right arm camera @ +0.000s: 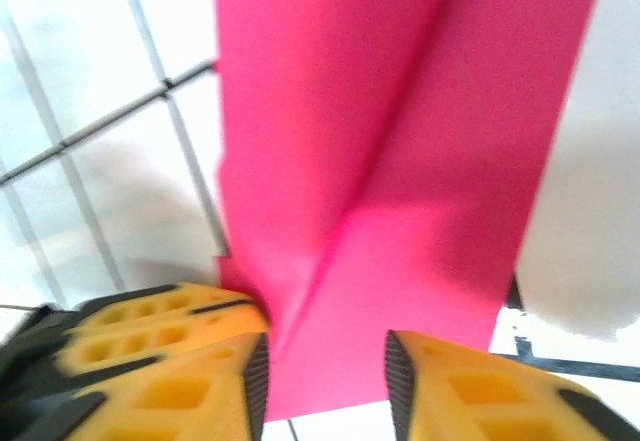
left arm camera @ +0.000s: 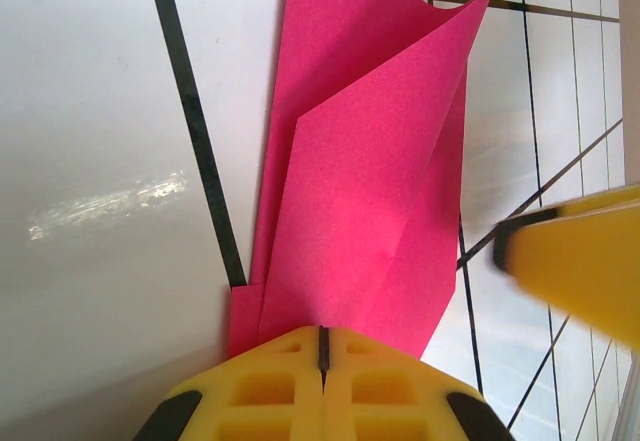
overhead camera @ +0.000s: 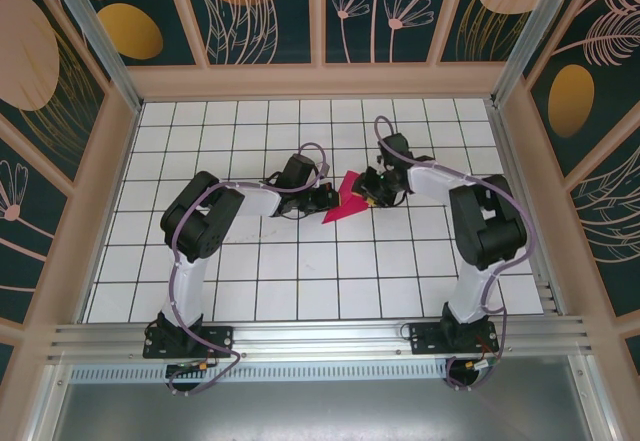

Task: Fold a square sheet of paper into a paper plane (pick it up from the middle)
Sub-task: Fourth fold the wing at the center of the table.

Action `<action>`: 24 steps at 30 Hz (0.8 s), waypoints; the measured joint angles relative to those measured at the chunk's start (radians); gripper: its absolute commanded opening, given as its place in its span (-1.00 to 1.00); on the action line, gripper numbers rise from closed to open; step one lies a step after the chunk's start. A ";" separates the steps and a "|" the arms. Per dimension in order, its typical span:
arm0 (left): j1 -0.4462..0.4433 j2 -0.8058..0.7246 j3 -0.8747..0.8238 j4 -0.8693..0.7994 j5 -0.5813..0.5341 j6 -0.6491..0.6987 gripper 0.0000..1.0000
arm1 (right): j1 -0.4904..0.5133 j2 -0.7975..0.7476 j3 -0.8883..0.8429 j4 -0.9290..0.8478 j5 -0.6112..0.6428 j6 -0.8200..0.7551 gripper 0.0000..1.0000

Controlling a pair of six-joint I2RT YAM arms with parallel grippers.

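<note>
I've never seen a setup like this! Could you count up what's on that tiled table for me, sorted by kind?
folded magenta-pink paper sheet: 1
black-and-white robot arms: 2, left arm and right arm
yellow-fingered hands: 2, left hand and right hand
Total: 5

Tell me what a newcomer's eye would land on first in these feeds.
The partly folded magenta-pink paper sheet stands out against the white gridded table, mid-table between both arms. The left gripper, its yellow jaws shut together, pinches one end of it. The right gripper straddles the opposite edge with its jaws apart.
</note>
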 measured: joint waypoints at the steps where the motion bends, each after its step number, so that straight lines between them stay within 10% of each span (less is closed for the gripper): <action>1: 0.000 0.000 0.000 0.000 0.000 0.000 -1.00 | -0.003 -0.014 -0.004 0.018 -0.010 -0.009 -0.68; 6: 0.000 0.002 0.004 -0.005 0.000 0.000 -1.00 | -0.002 -0.020 -0.045 0.133 -0.086 -0.053 -1.00; 24: 0.000 0.003 0.015 -0.030 -0.005 0.000 -1.00 | 0.009 0.129 -0.081 0.267 -0.168 -0.125 -1.00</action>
